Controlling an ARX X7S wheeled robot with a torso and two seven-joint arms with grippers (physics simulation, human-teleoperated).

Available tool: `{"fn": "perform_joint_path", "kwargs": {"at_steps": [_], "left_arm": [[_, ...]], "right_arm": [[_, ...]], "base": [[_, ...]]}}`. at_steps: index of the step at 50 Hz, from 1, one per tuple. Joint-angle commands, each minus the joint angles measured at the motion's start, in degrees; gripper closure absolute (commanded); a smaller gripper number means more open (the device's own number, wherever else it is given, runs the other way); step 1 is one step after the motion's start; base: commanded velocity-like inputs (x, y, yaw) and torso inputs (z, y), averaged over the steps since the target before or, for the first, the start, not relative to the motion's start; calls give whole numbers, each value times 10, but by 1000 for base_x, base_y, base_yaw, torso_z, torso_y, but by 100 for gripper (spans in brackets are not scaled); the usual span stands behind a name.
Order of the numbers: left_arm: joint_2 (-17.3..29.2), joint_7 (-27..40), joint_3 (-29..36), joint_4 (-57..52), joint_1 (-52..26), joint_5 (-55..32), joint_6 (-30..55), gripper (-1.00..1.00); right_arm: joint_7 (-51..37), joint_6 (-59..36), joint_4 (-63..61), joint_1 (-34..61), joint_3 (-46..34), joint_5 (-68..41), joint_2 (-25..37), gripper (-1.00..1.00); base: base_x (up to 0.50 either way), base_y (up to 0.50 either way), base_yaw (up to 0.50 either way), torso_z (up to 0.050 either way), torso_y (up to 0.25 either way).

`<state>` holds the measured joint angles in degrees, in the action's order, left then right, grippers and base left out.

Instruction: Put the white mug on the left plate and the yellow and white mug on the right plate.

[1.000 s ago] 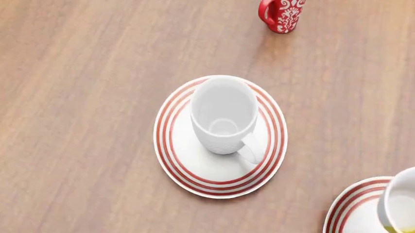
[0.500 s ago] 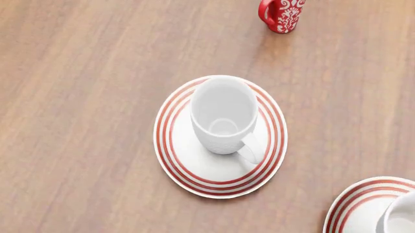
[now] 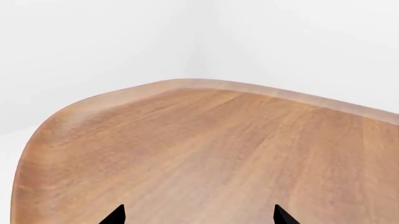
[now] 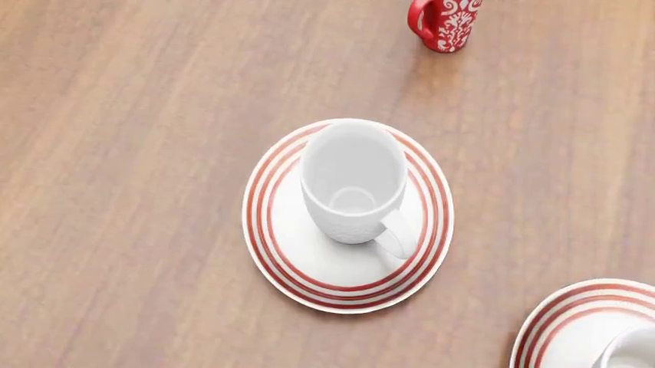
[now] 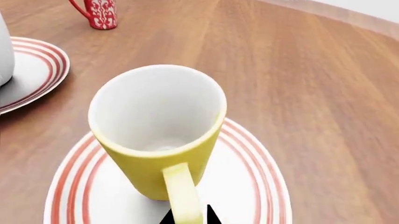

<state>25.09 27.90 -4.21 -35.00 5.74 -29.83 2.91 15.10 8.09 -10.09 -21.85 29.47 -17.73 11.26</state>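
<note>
white mug [image 4: 353,184] sits upright on the left plate [image 4: 276,253], roughly centred, handle toward the camera and slightly right in the head view. nothing is touching it. its edge also shows in the right wrist view [image 5: 5,51], on the same plate [image 5: 37,74].

yellow mug [image 5: 156,135] stands upright on the right plate [image 5: 249,186], white inside, handle pointing straight at the right wrist camera. in the head view only a sliver of its rim [image 4: 630,354] shows at the bottom right corner, over that plate [image 4: 563,322]. the two plates are near each other but apart.

right gripper [image 5: 187,218]: two dark tips show at the frame edge, close together on either side of the mug handle. they look shut on the handle, or nearly so, but actual contact is cut off by the frame, so can't tell grip for sure.

left gripper [image 3: 198,215]: two black tips set wide apart, nothing between them, over bare wood near the rounded corner of the table [image 3: 206,149]. parted, empty.

red mug [image 4: 445,23] with white pattern stands upright on the table [image 4: 133,153] at the far side, well apart from both plates; it also shows in the right wrist view [image 5: 100,13].

neither arm shows in the head view.
</note>
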Motion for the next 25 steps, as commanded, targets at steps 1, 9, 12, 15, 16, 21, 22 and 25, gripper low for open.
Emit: {"fn": "perform_joint_path", "kwargs": {"at_steps": [1,9,12,15,16,21,22,25], "left_arm": [[0,1,7,0,-2,3,1,-100],[1,2,5,0,-1,1,1,-100],[1,2,7,0,-2,3,1,-100],[1,2,6,0,-1,1,0,-100],[1,2,6,0,-1,1,0,-100],[1,2,6,0,0,1,-1,-100],[2,3,6,0,0,1,-1,-100],[2,4,5,-1,1,0,-1,-100]], "right_arm": [[-4,3,3,3,-2,1,2,100],[-12,8,6,4,-7,19,4,-100],[-17,7,4,4,-5,18,3,-100],[-18,5,-6,1,-1,12,3,-100],[-19,5,-9,-1,-1,11,3,-100],[-14,13,-28,-14,10,-8,3,-100],[-13,15,-30,-15,12,-12,3,-100],[-9,20,-35,-19,15,-22,3,-100]], "base": [[0,0,0,0,0],[0,0,0,0,0],[0,0,0,0,0],[0,0,0,0,0],[0,0,0,0,0],[0,0,0,0,0],[0,0,0,0,0],[0,0,0,0,0]]}}
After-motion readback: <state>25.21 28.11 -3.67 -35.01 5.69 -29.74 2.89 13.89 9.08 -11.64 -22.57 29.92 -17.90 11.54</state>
